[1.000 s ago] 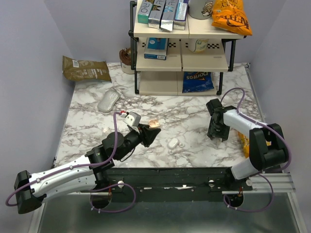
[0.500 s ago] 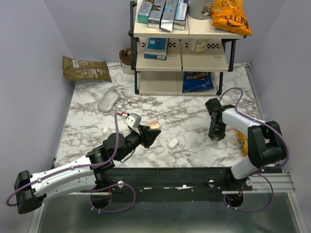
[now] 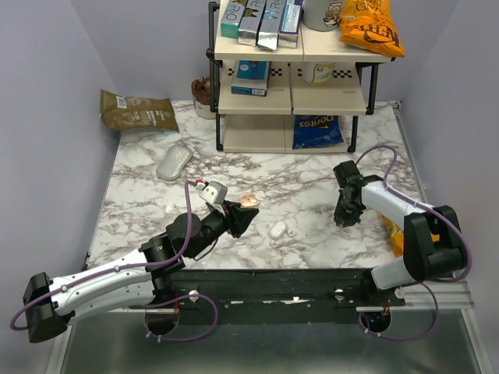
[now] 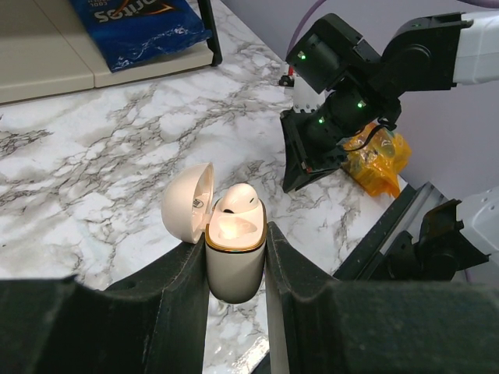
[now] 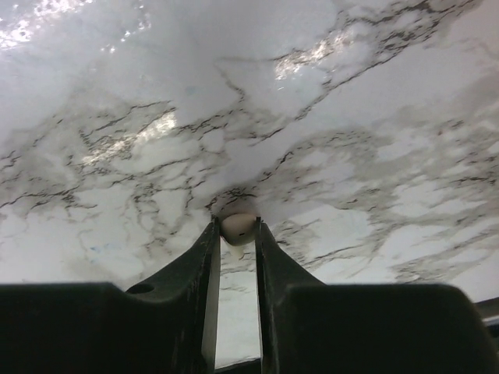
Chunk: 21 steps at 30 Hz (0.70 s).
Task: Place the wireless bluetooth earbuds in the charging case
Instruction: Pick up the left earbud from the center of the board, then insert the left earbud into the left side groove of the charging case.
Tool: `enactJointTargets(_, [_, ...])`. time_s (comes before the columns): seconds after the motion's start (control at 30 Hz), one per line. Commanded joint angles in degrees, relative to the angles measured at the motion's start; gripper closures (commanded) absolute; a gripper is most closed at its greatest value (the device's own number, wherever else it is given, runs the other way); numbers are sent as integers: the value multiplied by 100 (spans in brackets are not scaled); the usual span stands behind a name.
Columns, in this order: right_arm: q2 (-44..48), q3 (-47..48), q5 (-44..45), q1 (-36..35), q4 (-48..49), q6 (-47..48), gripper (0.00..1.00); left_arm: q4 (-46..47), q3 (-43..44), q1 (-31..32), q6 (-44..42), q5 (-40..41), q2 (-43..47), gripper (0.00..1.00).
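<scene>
Charging case (image 4: pixel 234 261) stands upright in the left tool (image 4: pixel 235 248), whose two fingers are pressed against its sides. The lid (image 4: pixel 185 209) is hinged back to the left, so the case is open. One white earbud (image 4: pixel 238 199) sits in the far pocket, its rounded top just above the rim, and the pocket nearer the camera glows warm inside. The case is held off the marble tabletop (image 3: pixel 312 183), left of centre in the top view.

The right tool (image 5: pixel 236 227) points down at the tabletop on the right side, its fingers drawn in narrow. They pinch a second earbud (image 5: pixel 238 226) — a tiny beige rounded piece with both fingertips against its sides. Whether that piece rests on the marble or is just above it cannot be told.

Between the two tools a small white oval object (image 3: pixel 277 231) lies on the tabletop, apart from both. An orange bag (image 4: pixel 378 160) lies just beside the right arm, near the table's edge. Further back on the left is a pale grey tray-like object, with a brown bag (image 3: pixel 136 111) beyond it at the wall. A shelf rack (image 3: pixel 292 117) stands at the back — boxes and snack bags on its shelves, and a blue chip bag (image 3: pixel 317 131) at the bottom.
</scene>
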<state>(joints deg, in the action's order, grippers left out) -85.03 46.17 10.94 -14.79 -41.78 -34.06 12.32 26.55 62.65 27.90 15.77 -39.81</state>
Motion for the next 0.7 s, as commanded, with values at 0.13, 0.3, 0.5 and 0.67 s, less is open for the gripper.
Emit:
enactJointTargets(0.13, [1066, -170, -426, -156, 854, -171, 99, 34, -27, 1, -74, 128, -18, 100])
enactJointTargets(0.3, [1893, 14, -251, -402, 1286, 13, 99, 52, 149, 10, -503, 277, -105, 100])
enactJointTargets(0.5, [2570, 812, -188, -745, 1444, 330, 99, 323, 676, -86, -1014, 286, -536, 100])
enactJointTargets(0.67, [2957, 1385, -224, -1236, 1752, 541, 99, 1086, 957, -559, -989, -396, -1071, 100])
